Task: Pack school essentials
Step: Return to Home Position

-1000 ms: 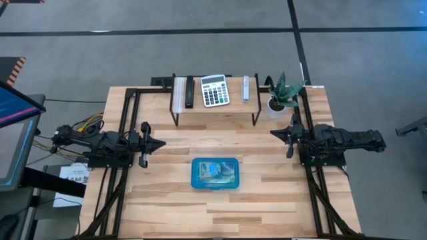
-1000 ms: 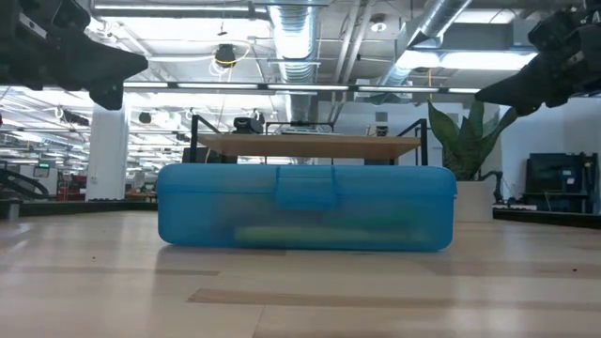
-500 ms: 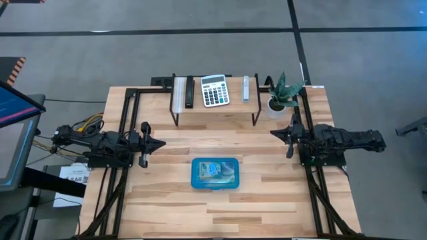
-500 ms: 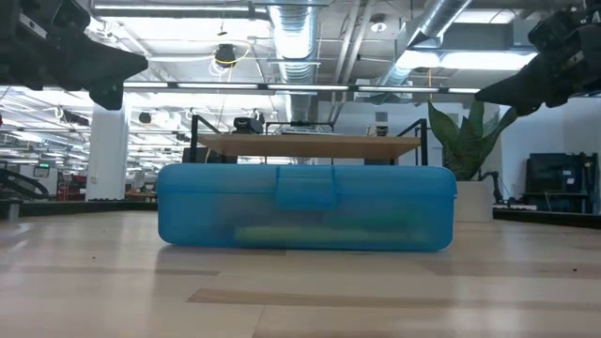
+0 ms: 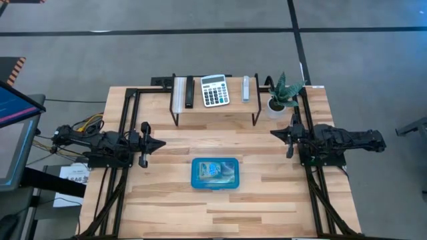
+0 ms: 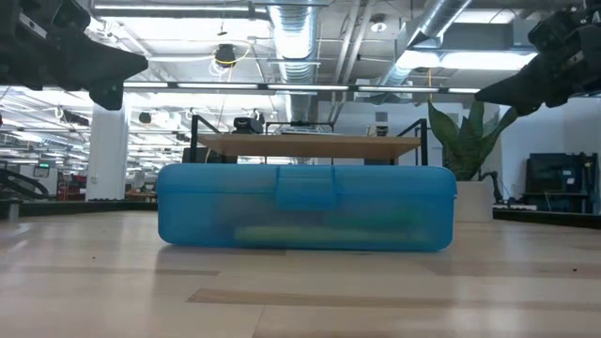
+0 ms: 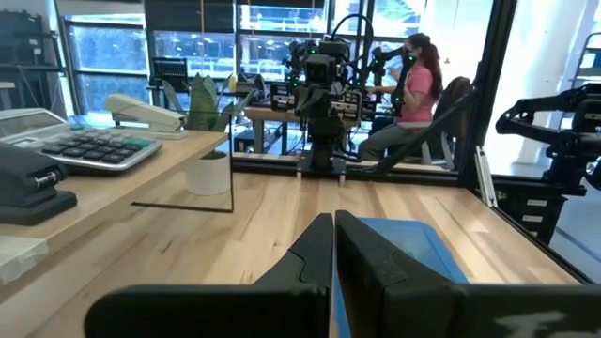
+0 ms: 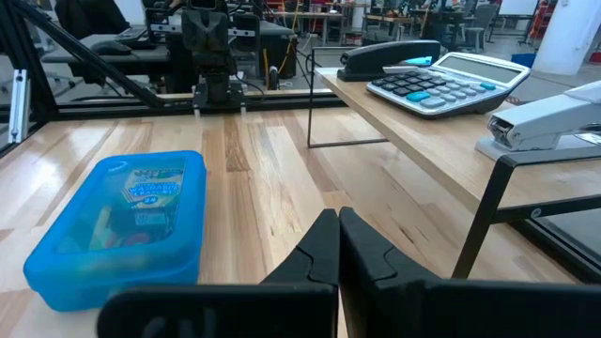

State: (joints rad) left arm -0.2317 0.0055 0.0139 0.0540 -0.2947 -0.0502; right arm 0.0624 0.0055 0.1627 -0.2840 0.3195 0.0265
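Note:
A closed blue translucent case (image 5: pixel 215 173) lies flat on the table's middle, toward the near edge. Through its lid I see a yellow crayon box (image 8: pixel 148 188) and other school essentials, blurred. In the low view the case (image 6: pixel 305 207) fills the middle. My left gripper (image 5: pixel 162 143) hangs shut above the table's left side, pointing level toward the right, clear of the case. My right gripper (image 5: pixel 272 133) hangs shut above the right side, pointing toward the left. In the wrist views the left gripper (image 7: pixel 333 235) and right gripper (image 8: pixel 337 235) have their fingers together with nothing between them.
A raised wooden shelf (image 5: pixel 213 107) at the far edge carries a grey calculator (image 5: pixel 214 90), a black stapler (image 5: pixel 189 92), a white stapler (image 5: pixel 245 88) and a clear box (image 5: pixel 179 93). A potted plant (image 5: pixel 283 93) stands at the far right. A person sits beyond the table (image 7: pixel 413 84).

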